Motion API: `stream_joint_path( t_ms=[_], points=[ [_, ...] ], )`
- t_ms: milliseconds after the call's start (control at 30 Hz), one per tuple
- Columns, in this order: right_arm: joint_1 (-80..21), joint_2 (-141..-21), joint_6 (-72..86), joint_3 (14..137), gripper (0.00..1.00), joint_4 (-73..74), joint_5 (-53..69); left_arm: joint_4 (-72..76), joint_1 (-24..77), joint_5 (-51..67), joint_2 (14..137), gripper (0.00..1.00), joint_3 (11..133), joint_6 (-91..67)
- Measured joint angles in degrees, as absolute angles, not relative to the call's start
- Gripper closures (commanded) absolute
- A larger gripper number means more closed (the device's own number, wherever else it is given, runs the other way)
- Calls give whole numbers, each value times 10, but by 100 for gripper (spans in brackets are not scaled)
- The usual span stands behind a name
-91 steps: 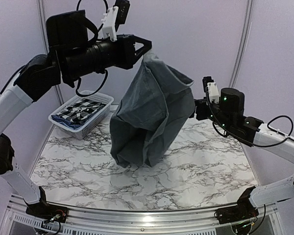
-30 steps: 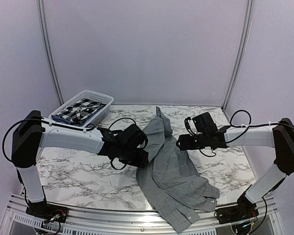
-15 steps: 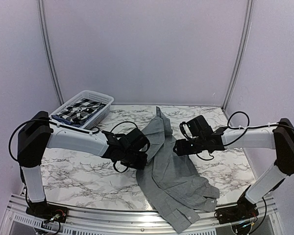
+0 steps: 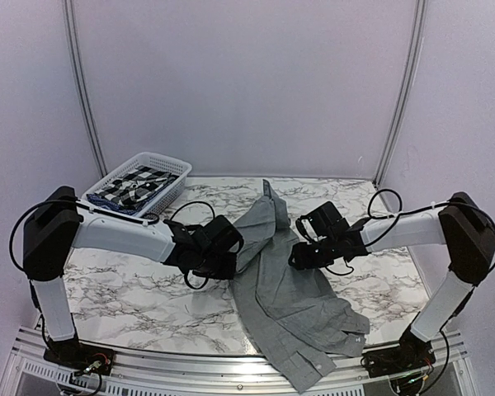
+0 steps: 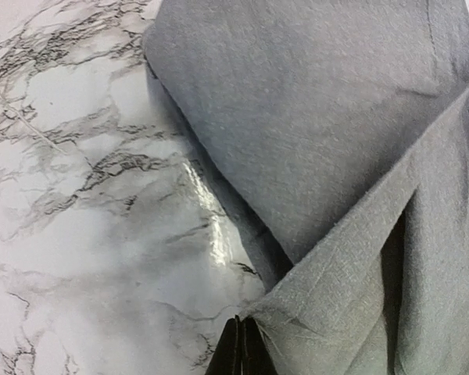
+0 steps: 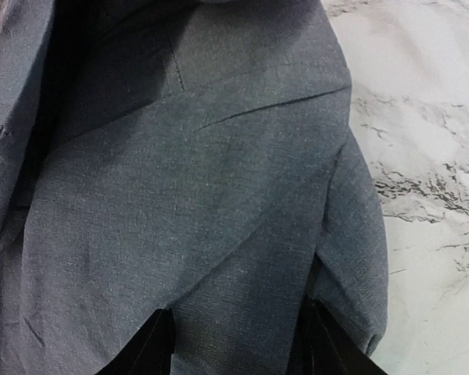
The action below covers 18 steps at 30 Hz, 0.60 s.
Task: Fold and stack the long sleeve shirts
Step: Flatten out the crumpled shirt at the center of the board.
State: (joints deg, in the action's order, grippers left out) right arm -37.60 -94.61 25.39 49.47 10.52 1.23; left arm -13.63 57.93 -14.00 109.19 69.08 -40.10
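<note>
A plain mid-grey woven long sleeve shirt point(image 4: 293, 289) is spread crumpled across the middle of the white marble-patterned table point(image 4: 124, 289), reaching its near edge. The left gripper point(image 5: 239, 351) is clenched on a fold at the shirt's left edge. The right gripper point(image 6: 234, 344) is seen with fingers apart, straddling flat cloth on the shirt's right side. A white plastic mesh basket point(image 4: 172, 169) with dark patterned cloth point(image 4: 132, 186) is set far left.

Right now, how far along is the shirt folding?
Done: the grey shirt lies on the table, rumpled. In hand: left hand shut on its edge, right hand open over it. Left: every fold, the stack, the patterned cloth in the basket.
</note>
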Motion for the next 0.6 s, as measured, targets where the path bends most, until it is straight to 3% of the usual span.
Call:
stream_joint_path(
  t_ms=[300,600],
  points=[
    [-387,-941,266,505,53,109,28,-137,564,-159,1083,100,686,-411],
    [-401,-889,283,503,72,131,23,-137,554,-161,1083,100,686,-411]
  ],
)
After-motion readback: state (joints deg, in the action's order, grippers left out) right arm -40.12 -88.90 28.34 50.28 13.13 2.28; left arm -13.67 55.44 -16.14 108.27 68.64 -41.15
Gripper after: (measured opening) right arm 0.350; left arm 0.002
